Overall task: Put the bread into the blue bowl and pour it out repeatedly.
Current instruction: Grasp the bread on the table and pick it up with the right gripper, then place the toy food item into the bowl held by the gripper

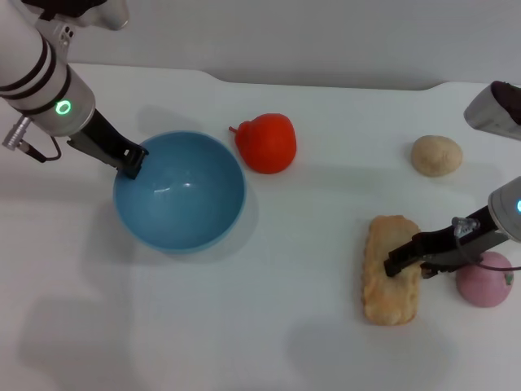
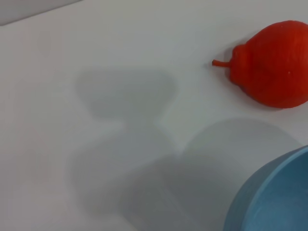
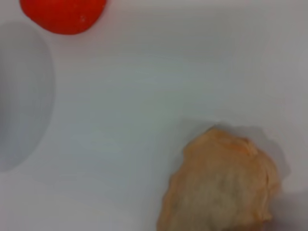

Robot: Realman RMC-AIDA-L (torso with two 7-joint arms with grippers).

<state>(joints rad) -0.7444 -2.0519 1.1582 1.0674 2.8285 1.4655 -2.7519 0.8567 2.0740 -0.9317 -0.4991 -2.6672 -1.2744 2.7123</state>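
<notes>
The blue bowl [image 1: 180,192] stands upright on the left part of the white table, with nothing in it. My left gripper [image 1: 131,161] is shut on its far-left rim; the left wrist view shows only a slice of the bowl [image 2: 272,197]. The bread [image 1: 391,270], a flat golden-tan slab, lies on the table at the right and also fills a corner of the right wrist view [image 3: 221,185]. My right gripper [image 1: 407,262] reaches in from the right, low over the bread's middle, with its fingers apart. Whether they touch the bread is unclear.
A red pear-shaped fruit [image 1: 267,142] lies just right of the bowl and shows in the left wrist view [image 2: 272,65]. A beige ball [image 1: 436,155] sits at the back right. A pink round thing [image 1: 485,279] lies under my right arm.
</notes>
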